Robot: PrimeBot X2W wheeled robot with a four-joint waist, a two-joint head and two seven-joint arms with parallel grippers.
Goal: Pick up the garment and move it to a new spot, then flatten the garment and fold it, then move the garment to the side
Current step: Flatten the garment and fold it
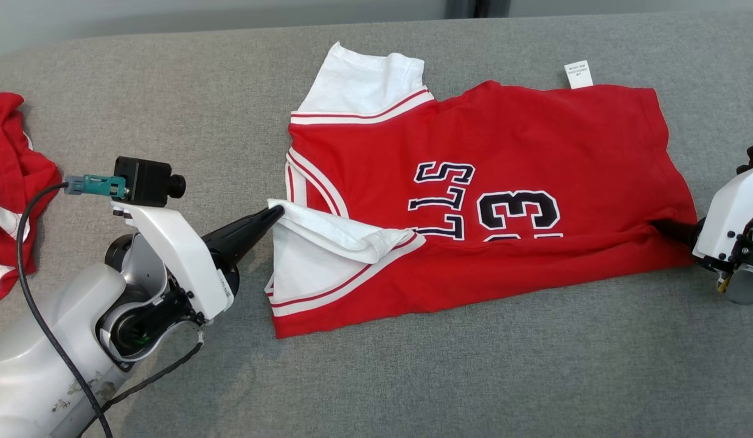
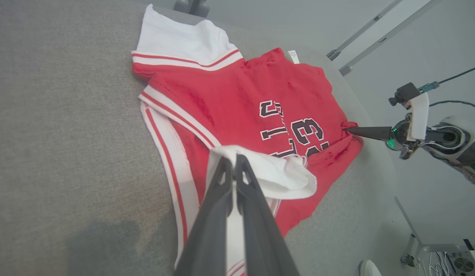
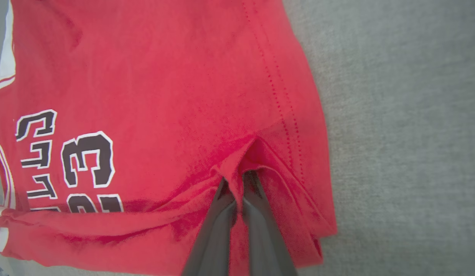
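The garment (image 1: pixel 504 152) (a red jersey with white sleeves) is seen spread on the grey padded surface (image 1: pixel 413 377), and its black number print (image 1: pixel 516 210) is taken as the marker. Well left of that print, the near white sleeve (image 1: pixel 328 234) is pinched by the left gripper (image 1: pixel 278 212), fingers closed tight on a raised lip of cloth. Well right of the print, the red hem (image 3: pixel 291 126) is clamped by the right gripper (image 1: pixel 662 227), its 2 fingers shut with a ridge of fabric squeezed between them. Just below the print a long crease is seen, and the print's lower edge is hidden under it — so a lengthwise fold is judged to be in hand, with the move aside not yet done. To do it well, both ends should be lifted together, only high enough to clear the cloth beneath, and carried up past the print at 1 pace so the crease is laid straight. Tension between the 2 grips should be firm but not stretched, or the thin pinch at the hem could be lost. A second red garment (image 1: pixel 11 170), far left of the print, should be left alone.
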